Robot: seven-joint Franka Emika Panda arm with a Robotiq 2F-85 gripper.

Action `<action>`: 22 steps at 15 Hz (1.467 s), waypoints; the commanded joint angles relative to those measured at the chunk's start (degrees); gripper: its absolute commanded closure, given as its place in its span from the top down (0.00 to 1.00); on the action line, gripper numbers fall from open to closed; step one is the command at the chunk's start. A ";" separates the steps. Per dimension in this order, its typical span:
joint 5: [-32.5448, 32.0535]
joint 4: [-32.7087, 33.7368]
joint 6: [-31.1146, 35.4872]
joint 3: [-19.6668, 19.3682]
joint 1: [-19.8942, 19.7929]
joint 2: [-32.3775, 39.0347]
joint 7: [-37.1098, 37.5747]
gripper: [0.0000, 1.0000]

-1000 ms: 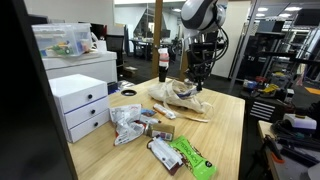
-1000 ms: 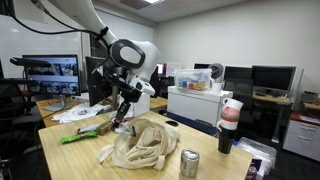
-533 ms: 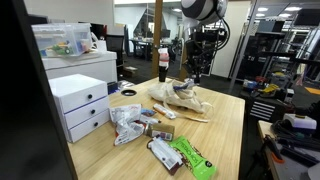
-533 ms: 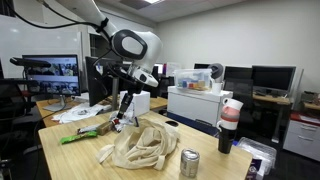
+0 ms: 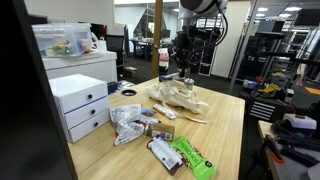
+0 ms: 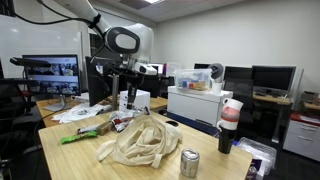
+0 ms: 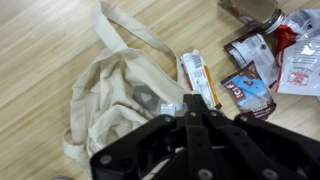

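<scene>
Beige cloth bag (image 5: 180,97) lies crumpled on the wooden bench (image 5: 228,128), and we see the jaws shut on a thin packet above it. A second ago they hung close over the bag. Now the arm has risen and they stand well clear, so the bag is left lying, not lifted. In the wrist view the bag sits at ten o'clock of the jaws, a snack bar (image 7: 198,78) at twelve, wrappers (image 7: 262,62) at two.

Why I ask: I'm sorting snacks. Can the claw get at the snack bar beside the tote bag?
Probably yes. The snack bar lies uncovered on the wooden table beside the tote bag, and the claw hangs above them, shut; it would have to open first.
</scene>
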 commanded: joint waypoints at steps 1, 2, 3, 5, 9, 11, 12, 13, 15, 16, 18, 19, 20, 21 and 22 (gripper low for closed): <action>1.84 -2.65 0.49 1.07 0.51 -3.92 -2.49 0.00; 2.10 -2.73 1.26 1.37 0.77 -4.25 -2.23 0.00; 2.34 -2.62 1.63 1.69 0.97 -4.42 -2.19 0.00; 2.59 -2.29 4.47 2.47 1.79 -3.66 -1.68 0.00; 2.42 -1.90 11.54 4.24 3.52 -0.48 -1.34 0.00; 1.92 -1.63 16.61 5.05 4.64 2.03 -0.20 0.00; 1.95 -1.37 18.42 5.41 5.04 3.30 0.02 0.00; 1.70 -1.17 20.65 5.73 5.51 4.64 0.24 0.00; 1.38 -1.00 23.83 6.09 6.30 6.81 0.62 0.00; 1.27 -0.96 25.03 6.22 6.60 7.72 0.76 0.00; 1.02 -0.84 26.82 6.32 7.17 9.32 1.06 0.00; 0.80 -0.85 27.33 6.24 7.46 9.82 1.27 0.00; 0.48 -0.90 27.69 6.15 7.82 10.46 1.46 0.00; 0.17 -1.09 28.03 6.03 8.04 10.63 1.56 0.00; -0.10 -1.24 28.17 5.97 8.26 10.86 1.55 0.00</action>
